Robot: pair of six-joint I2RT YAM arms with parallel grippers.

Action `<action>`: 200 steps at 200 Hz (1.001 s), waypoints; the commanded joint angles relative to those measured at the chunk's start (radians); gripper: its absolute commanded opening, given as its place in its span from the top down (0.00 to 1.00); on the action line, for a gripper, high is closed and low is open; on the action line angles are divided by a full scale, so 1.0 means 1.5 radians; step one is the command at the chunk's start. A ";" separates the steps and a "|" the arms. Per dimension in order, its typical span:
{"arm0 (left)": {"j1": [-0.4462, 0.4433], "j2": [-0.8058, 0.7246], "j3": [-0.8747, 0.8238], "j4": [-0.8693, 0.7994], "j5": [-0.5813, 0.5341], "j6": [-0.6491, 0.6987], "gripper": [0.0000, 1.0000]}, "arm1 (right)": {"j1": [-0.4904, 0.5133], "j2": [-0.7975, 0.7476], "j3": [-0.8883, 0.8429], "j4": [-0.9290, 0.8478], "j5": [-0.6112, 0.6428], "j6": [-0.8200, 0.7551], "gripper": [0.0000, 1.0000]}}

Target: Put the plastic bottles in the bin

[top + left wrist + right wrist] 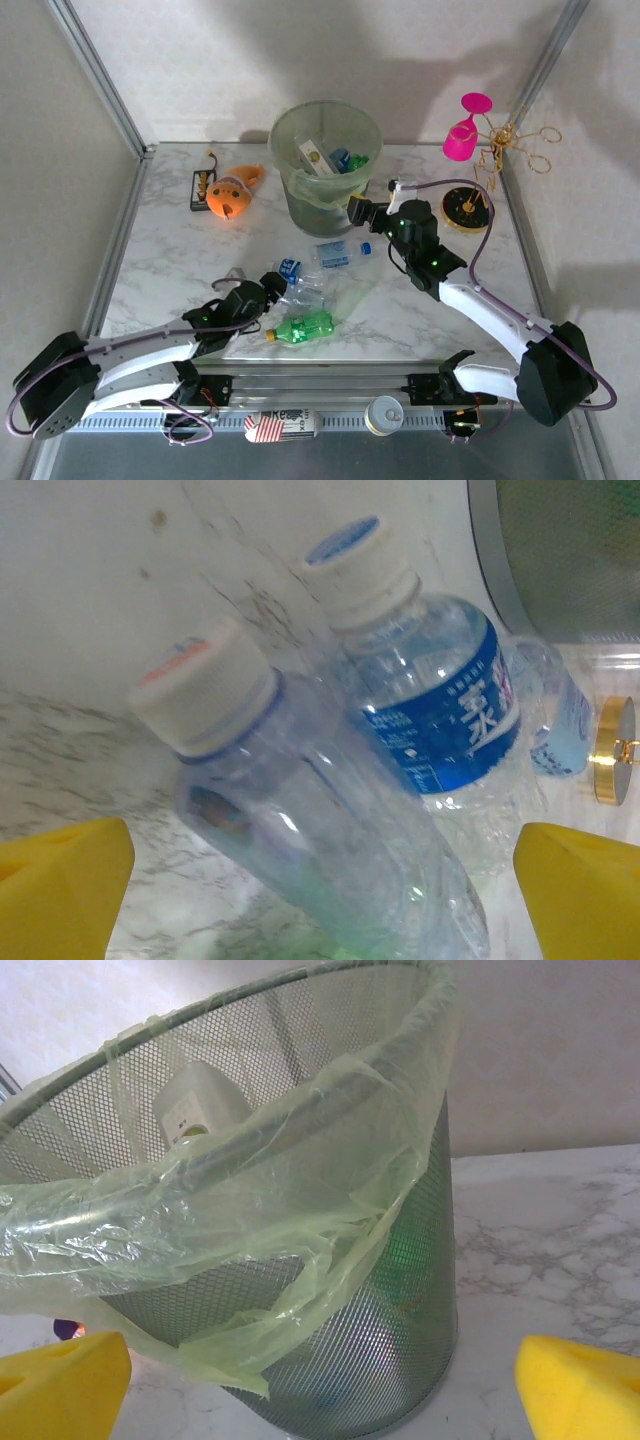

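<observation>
The step in hand looks like a pick by the left arm. Its jaws stand wide, with a yellow fingertip (62, 885) on each side of a clear bottle (330, 830) that lies on the desk (60, 770), and nothing is gripped yet. This nearer bottle has a white cap. Its long axis runs slantwise in the left wrist view, with the cap up and to the left, away from the camera, and the body coming down between the fingertips. A second bottle with a blue label (440, 710) touches it from behind, its cap also pointing away.

From above, a third clear bottle (338, 254) lies between this pair and the bin (310, 205). Its axis runs left to right, with the blue cap toward the right arm. A green bottle (305, 327) lies nearer the arm bases, cap to the left. The bin stands at the far middle of the desk and already holds some things.

The right jaws are wide and empty, close to the bin's mesh wall (330, 1360).

I judge that the next move needs a small turn of the left wrist, so that the jaws close across the body and not along it. It also needs care with the touching neighbour, which may roll — then a lift over the rim.
</observation>
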 commanded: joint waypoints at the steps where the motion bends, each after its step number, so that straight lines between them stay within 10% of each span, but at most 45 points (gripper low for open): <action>1: -0.017 0.053 0.051 -0.010 -0.031 -0.033 0.03 | 0.004 -0.032 -0.017 0.019 0.021 0.008 0.01; 200: -0.028 0.335 0.217 -0.017 -0.123 -0.124 0.24 | 0.003 -0.157 -0.108 -0.013 0.088 0.018 0.01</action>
